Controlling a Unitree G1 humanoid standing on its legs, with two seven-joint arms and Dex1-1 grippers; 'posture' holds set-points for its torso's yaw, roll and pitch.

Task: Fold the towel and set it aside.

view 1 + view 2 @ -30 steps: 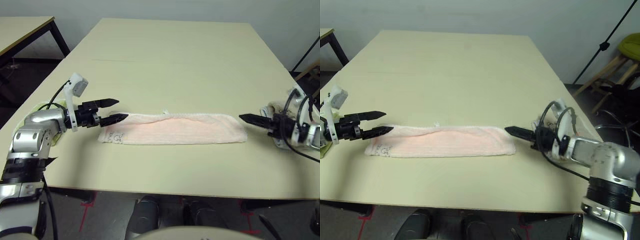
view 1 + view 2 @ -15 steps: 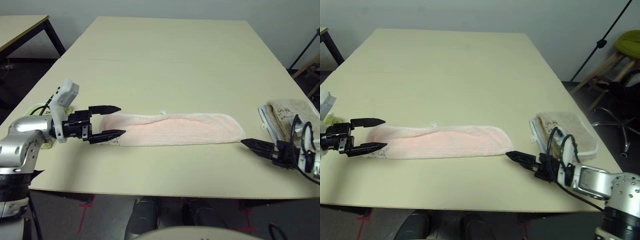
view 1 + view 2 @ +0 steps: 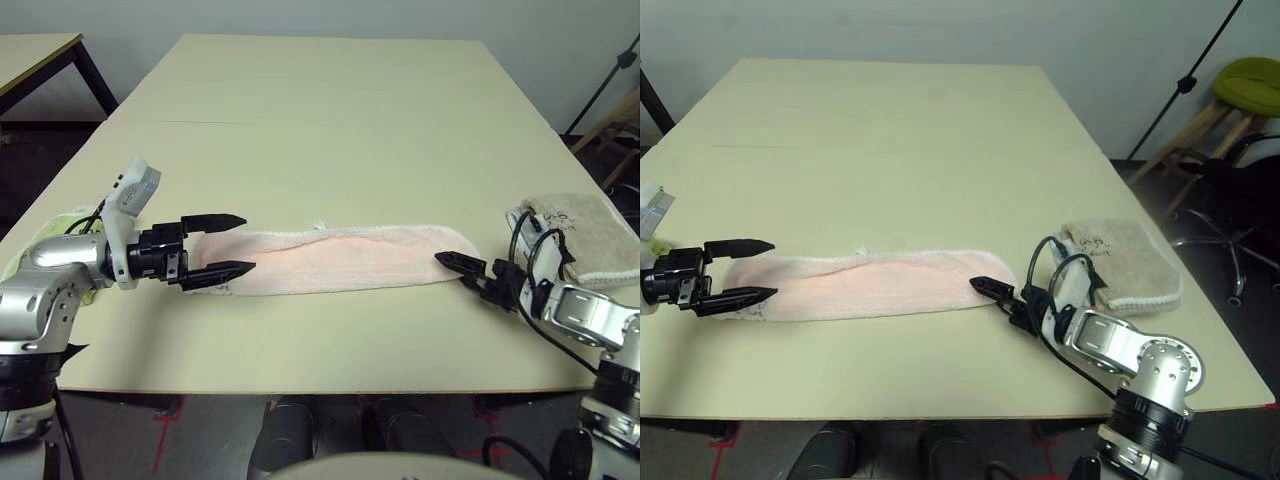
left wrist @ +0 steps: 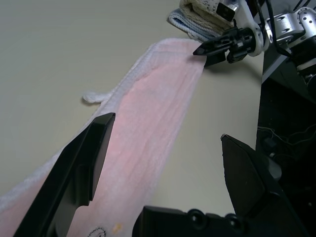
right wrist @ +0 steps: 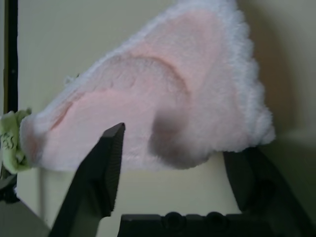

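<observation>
The towel [image 3: 340, 258], pale pink with white edging, lies on the table as a long narrow strip running left to right. My left gripper [image 3: 247, 242] is open, one black finger on each side of the towel's left end, where a small printed logo shows. In the left wrist view the towel [image 4: 148, 98] stretches away between its fingers [image 4: 94, 153]. My right gripper [image 3: 447, 260] is at the towel's right end, low over the table. In the right wrist view its fingers [image 5: 101, 182] stand apart with the towel's rounded end [image 5: 163, 108] just ahead of them.
A folded beige towel [image 3: 585, 235] lies at the table's right edge, just behind my right forearm. A lime-green cloth [image 3: 60, 222] sits under my left arm at the left edge. A second table [image 3: 40, 50] is at far left, and a green chair [image 3: 1250, 80] off right.
My right gripper pulled back toward the table's front right, then came in again to the towel's right end. The left gripper stays at the left end. The head view shifted.
</observation>
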